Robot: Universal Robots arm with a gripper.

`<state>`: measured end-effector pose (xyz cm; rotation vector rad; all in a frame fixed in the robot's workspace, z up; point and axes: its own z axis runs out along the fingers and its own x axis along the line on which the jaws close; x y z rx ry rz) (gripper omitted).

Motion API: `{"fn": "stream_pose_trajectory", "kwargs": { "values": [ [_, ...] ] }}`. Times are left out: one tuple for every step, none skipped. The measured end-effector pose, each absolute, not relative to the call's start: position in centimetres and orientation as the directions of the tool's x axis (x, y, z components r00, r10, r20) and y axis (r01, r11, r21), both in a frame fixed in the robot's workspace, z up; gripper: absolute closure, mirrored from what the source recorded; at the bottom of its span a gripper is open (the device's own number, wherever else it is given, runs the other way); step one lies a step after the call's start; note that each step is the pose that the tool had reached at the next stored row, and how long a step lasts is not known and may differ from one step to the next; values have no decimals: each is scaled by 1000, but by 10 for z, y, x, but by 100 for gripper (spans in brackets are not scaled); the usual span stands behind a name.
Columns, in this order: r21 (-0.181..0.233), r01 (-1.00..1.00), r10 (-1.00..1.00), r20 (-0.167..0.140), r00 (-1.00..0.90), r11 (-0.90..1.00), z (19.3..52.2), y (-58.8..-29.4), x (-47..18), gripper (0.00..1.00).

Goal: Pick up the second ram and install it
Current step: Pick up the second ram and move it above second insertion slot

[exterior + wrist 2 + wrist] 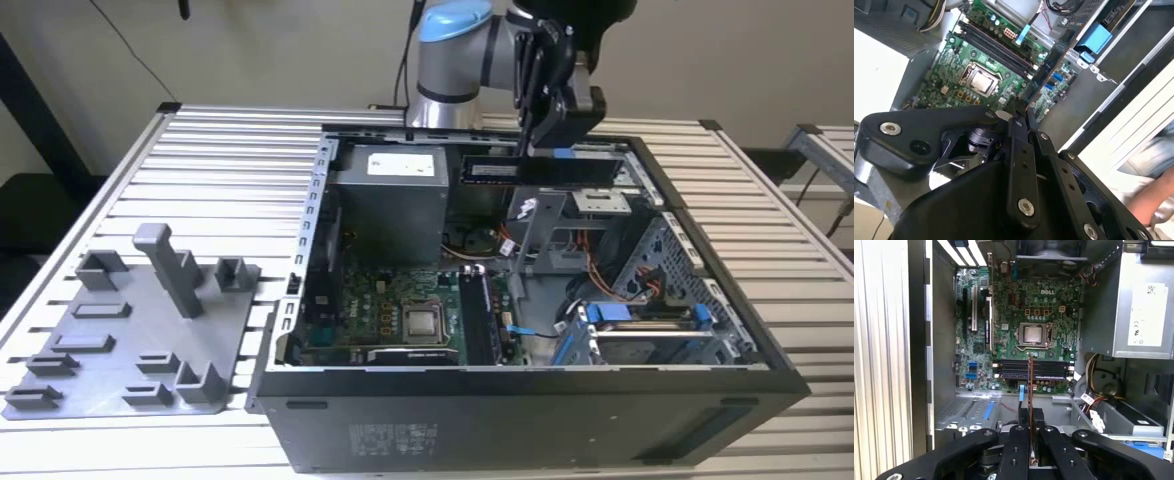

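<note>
The end effector is clenched on the second ram, holding it level and edge-down above the open computer case. In the first wrist view the stick shows edge-on, hanging high over the motherboard's memory slots. Its long axis seems to lie across the slots, not along them.
</note>
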<state>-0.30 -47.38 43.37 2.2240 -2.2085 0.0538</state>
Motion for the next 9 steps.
{"fn": "stream_pose_trajectory", "kwargs": {
  "values": [
    [-19,-1000,-1000,29,5,-6,434,-472,-3,86],
    [-19,-1000,-1000,29,4,-5,434,-471,-3,86],
    [-19,-1000,-1000,29,3,-3,434,-470,-4,86],
    [-19,-1000,-1000,29,1,-2,434,-468,-4,86],
    [-19,-1000,-1000,29,0,0,433,-467,-4,86],
    [-19,-1000,-1000,29,-1,1,433,-466,-4,86],
    [-19,-1000,-1000,29,-2,2,433,-464,-5,86],
    [-19,-1000,-1000,29,-3,3,433,-463,-5,86],
    [-19,-1000,-1000,29,-4,4,433,-462,-5,86]
  ]
}}
